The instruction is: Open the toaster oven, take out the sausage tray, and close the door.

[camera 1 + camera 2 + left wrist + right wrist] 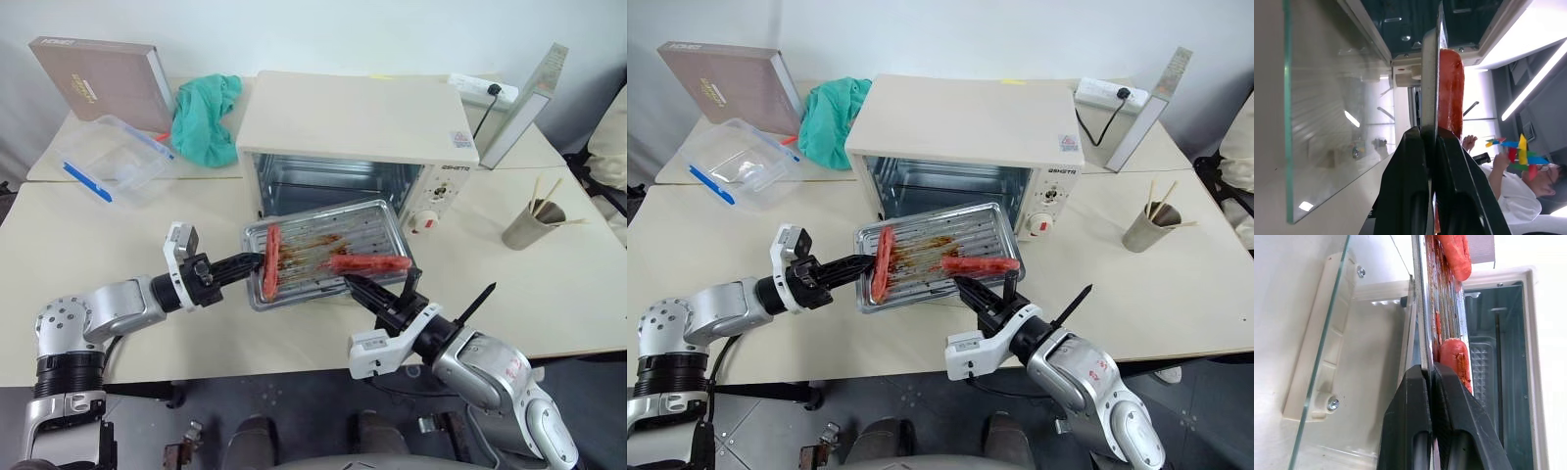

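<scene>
I've got the sausage tray (328, 253) out in front of the toaster oven (358, 132), hanging above the lowered door (1317, 357) with both arms on it. Left gripper (253, 261) is clamped on the tray's left rim, fingers level and pointing in from the left; the left wrist view shows both black fingers (1405, 186) pinched on the thin metal edge with a red sausage (1450, 93) right behind it. Right gripper (355, 285) is clamped on the tray's near edge, coming in from the lower right; the right wrist view shows the fingers (1410, 416) closed on the rim, glass door and its cream bar handle (1320, 352) beneath. Tray sits slightly tilted, far end just at the oven's open mouth, mostly clear of the cavity. Two sausages on it: one along the left rim (270, 260), one lying across near the right front (370, 262); brown grease streaks on the ridges between. Oven cavity open, knobs on the right panel (436, 201). On the table (88, 245) behind: clear plastic box with blue trim (108, 162), teal cloth (204, 117), brown book (93, 78), power strip (480, 88), cup with sticks (534, 223) to the right.
</scene>
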Motion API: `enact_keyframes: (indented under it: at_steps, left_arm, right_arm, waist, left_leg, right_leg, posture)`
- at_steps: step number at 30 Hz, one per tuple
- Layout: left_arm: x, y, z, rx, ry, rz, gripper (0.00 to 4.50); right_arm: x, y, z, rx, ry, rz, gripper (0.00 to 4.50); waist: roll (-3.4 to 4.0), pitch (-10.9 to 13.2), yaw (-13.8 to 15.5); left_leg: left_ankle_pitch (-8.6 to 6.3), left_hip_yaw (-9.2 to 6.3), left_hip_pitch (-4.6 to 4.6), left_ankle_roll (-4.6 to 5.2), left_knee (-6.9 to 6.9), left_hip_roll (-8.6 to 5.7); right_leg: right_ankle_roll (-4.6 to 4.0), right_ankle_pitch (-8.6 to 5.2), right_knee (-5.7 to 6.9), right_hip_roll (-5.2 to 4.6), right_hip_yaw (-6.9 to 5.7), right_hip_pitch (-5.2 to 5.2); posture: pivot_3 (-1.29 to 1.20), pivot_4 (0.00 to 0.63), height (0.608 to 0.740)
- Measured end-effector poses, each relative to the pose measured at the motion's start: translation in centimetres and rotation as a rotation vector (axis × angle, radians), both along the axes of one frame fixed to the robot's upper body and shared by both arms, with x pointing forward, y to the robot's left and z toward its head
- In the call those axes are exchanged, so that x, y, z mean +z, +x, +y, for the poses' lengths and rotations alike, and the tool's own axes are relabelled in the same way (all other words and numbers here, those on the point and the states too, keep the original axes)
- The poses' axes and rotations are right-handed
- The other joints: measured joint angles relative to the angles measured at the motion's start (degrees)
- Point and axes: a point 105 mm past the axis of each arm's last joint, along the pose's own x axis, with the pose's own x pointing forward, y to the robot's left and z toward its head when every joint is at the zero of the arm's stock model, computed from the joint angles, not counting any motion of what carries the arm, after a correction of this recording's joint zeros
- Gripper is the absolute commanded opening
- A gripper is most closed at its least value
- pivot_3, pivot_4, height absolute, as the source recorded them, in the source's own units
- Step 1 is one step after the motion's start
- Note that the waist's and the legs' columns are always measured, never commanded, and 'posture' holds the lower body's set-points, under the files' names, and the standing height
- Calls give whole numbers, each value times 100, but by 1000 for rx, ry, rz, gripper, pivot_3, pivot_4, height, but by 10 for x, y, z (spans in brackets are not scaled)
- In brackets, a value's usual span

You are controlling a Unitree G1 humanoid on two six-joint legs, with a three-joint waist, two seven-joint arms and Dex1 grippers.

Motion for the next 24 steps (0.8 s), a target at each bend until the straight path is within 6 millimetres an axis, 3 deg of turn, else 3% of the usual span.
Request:
enact_keyframes:
  at_steps: [1, 3, 13, 20, 24]
  left_arm:
    - [-1, 0, 0, -1, 4, 4, 0]
    - [-4, -1, 1, -6, 18, 20, 0]
    - [-8, -1, 6, -13, 77, 52, 0]
    - [-10, -3, 12, -25, 132, 74, 0]
    - [-13, -7, 19, -31, 159, 103, 0]
  right_arm:
    - [0, 0, 0, 3, 1, 5, 576]
    - [2, -2, 1, 18, 33, 16, 1073]
    - [5, -7, 5, 98, 78, 68, 4382]
    - [0, -15, 4, 191, 71, 148, 4382]
    - [-18, -30, -9, 295, 7, 318, 4382]
  waist:
    - [0, 0, 0]
    - [0, 0, 0]
    - [0, 0, 14]
    - [0, 0, 15]
    - [-3, 2, 30]
  left_leg:
    - [0, 0, 0, 0, 0, 0]
    - [0, -1, 1, 0, -1, 0]
    - [0, -1, 6, 1, -3, 0]
    - [-1, -3, 12, 2, -8, 0]
    - [-4, -4, 15, 6, -11, -1]
  right_leg:
    - [0, 0, 0, 0, 0, 0]
    - [0, 0, 0, 0, 0, 1]
    - [0, 0, -18, 0, -2, 13]
    - [0, 0, -40, 0, -5, 26]
    - [0, 0, -49, 0, -7, 32]
  posture:
    - [0, 150, 740]
    - [0, 150, 740]
    - [0, 150, 740]
    - [0, 150, 740]
    - [0, 150, 740]
